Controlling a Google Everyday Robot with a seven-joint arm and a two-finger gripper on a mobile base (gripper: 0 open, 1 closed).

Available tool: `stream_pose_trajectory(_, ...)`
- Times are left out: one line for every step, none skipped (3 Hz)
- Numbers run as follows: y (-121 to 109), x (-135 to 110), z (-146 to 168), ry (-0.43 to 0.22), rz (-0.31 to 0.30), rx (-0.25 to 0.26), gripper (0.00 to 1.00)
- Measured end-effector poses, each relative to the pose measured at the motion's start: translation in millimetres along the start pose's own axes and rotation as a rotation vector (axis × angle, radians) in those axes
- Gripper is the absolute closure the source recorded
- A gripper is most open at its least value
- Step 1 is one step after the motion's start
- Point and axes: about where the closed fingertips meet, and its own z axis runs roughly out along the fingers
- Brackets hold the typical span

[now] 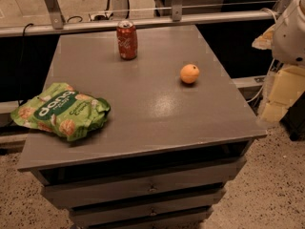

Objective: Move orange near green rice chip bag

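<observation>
The orange (189,73) sits on the grey table top (157,109), right of centre and toward the back. The green rice chip bag (62,110) lies flat at the table's front left corner, partly over the left edge. My gripper (280,97) hangs off the table's right side, beyond the edge, right of and a little nearer than the orange, touching nothing. Its white arm housing (291,30) shows above it at the frame's right edge.
A red soda can (127,40) stands upright at the back of the table, left of the orange. The table is a drawer cabinet with drawers (147,187) below. A metal rail (143,22) runs behind it. Speckled floor lies around.
</observation>
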Motion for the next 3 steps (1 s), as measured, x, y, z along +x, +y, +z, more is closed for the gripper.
stream_pose_trajectory(-0.3, -0.2, -0.1, -0.001, 0.0, 0.002, 0.0)
stream_pose_trajectory(-18.7, -5.1, 19.0, -0.024, 0.0, 0.026, 0.0)
stream_pose_trajectory(-56.3, -14.7, 56.3, -0.085, 0.014, 0.063, 0.0)
